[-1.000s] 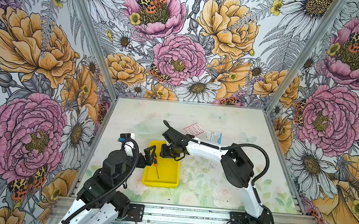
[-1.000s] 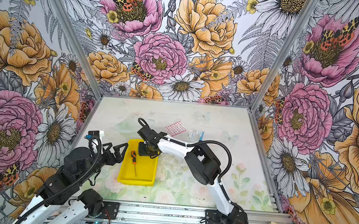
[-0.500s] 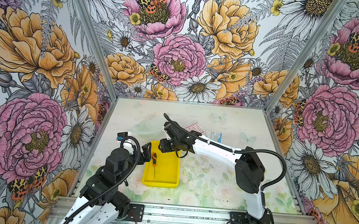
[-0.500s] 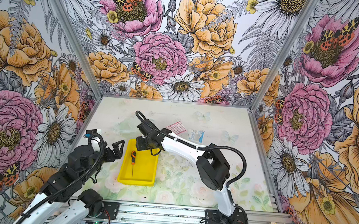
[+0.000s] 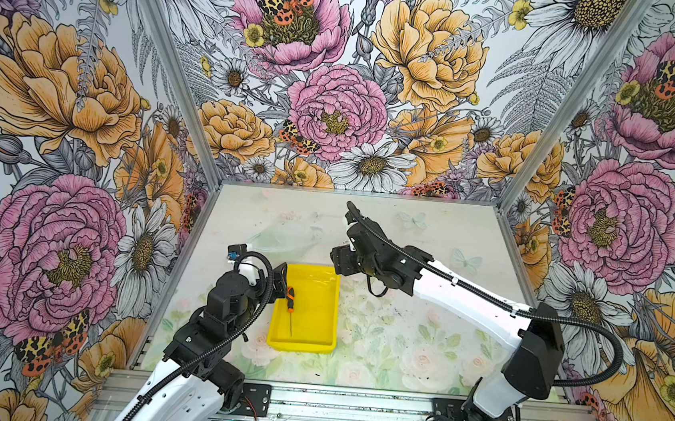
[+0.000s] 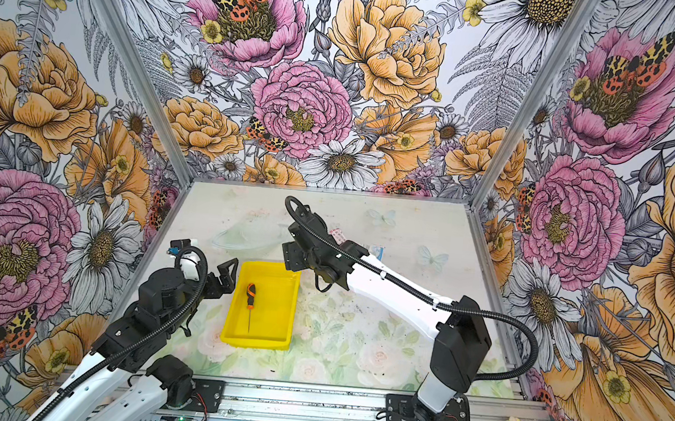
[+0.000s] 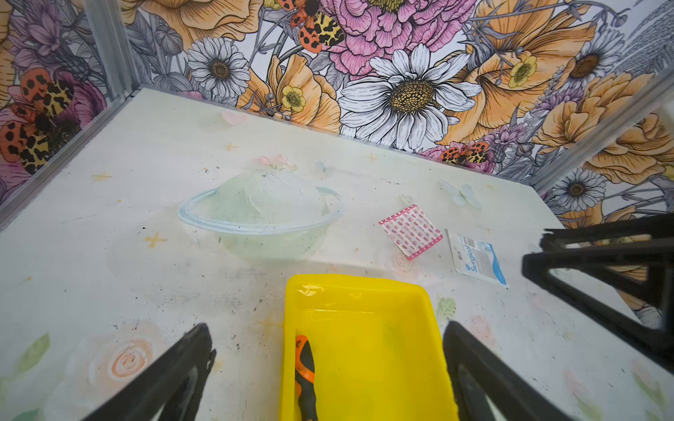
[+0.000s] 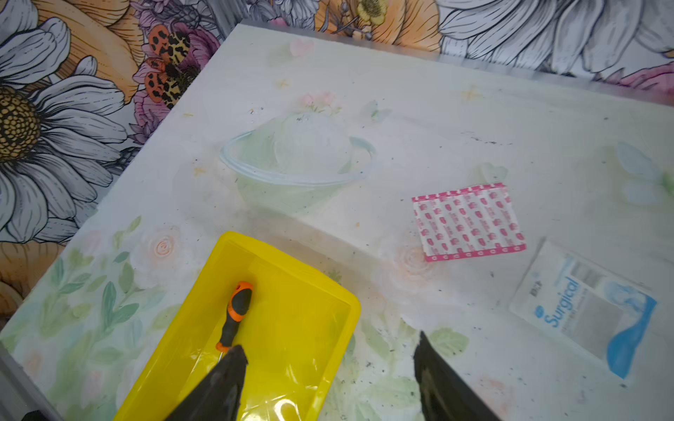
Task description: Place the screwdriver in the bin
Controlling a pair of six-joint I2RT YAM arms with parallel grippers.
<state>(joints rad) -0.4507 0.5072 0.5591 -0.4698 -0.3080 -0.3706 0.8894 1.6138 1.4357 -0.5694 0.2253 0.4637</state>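
Screwdriver (image 5: 290, 309) (image 6: 250, 306): lies flat on the floor of the bin (image 5: 315, 301) (image 6: 274, 297), close along its left long wall in both top views. The orange-and-black handle points to the far end and the thin shaft to the near end. Nothing grips it.

Bin: yellow, sits on the table (image 5: 399, 342), long side running near to far. The screwdriver is the only thing in it.

Left gripper (image 7: 327, 328): just beside the bin's left rim, level with the handle. In the left wrist view its 2 fingers (image 7: 197, 350) are spread wide, 1 to each side of the bin's far end, and nothing is between them but the bin (image 7: 364, 346) and the handle (image 7: 305, 379) below.

Right gripper (image 8: 328, 342): at the bin's far right corner in both top views (image 5: 337, 259). Its 2 fingers (image 8: 226, 382) are spread wide and empty. In the right wrist view 1 fingertip covers the shaft where it leaves the handle (image 8: 235, 315). Cannot tell whether it touches.

Beyond the bin's far end:
- A pale ringed shape, printed on the tabletop.
- A pink-patterned packet (image 7: 410, 229) (image 8: 468, 222), right of the printed shape.
- A white-and-blue packet (image 7: 477, 258) (image 8: 583, 310) marked "Surgical", just beside the pink 1.

In the top views the right arm hides most of both packets.
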